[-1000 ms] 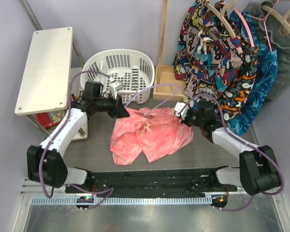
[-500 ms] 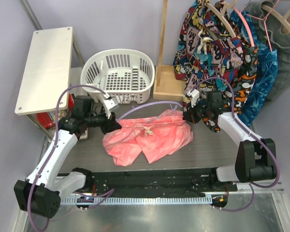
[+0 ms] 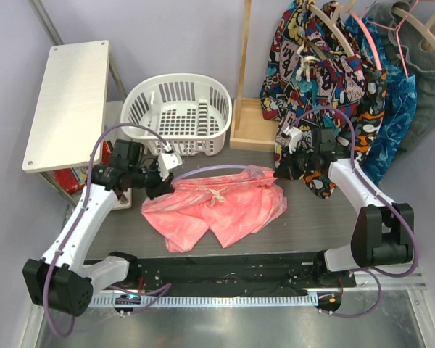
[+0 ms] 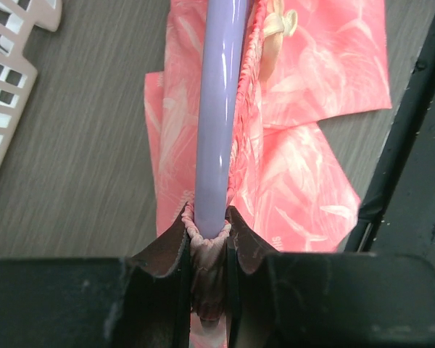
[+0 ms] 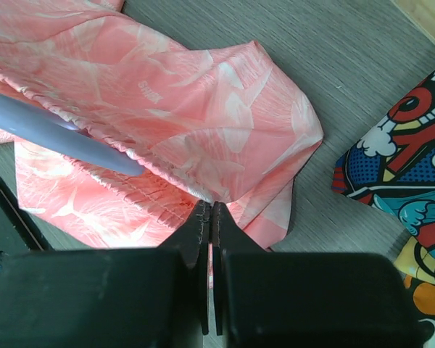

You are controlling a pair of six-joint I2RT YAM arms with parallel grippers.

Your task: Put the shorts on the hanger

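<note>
The coral-pink shorts [image 3: 217,210] lie spread on the table, their waistband stretched between my two grippers. The lavender hanger [image 3: 217,169] arcs along that waistband, and the white drawstring [image 3: 217,196] sits just below its middle. My left gripper [image 3: 162,187] is shut on the bunched left end of the waistband, where the hanger's [image 4: 221,109] end pokes into the fabric right at the gripper [image 4: 209,223]. My right gripper [image 3: 279,174] is shut on the right end of the shorts [image 5: 188,109]; its jaws [image 5: 210,209] pinch the gathered edge. The hanger's [image 5: 51,129] other tip lies to their left.
A white laundry basket [image 3: 177,116] stands behind the shorts. A wooden rack base [image 3: 250,134] is at the back right, with comic-print garments [image 3: 326,94], a blue garment [image 3: 391,123] and a pink hanger [image 3: 377,51] hanging close beside my right arm. A white shelf stands at the left.
Both grippers have pulled apart, the left one to the left and the right one back and to the right. The crumpled shorts now lie stretched along the hanger.
</note>
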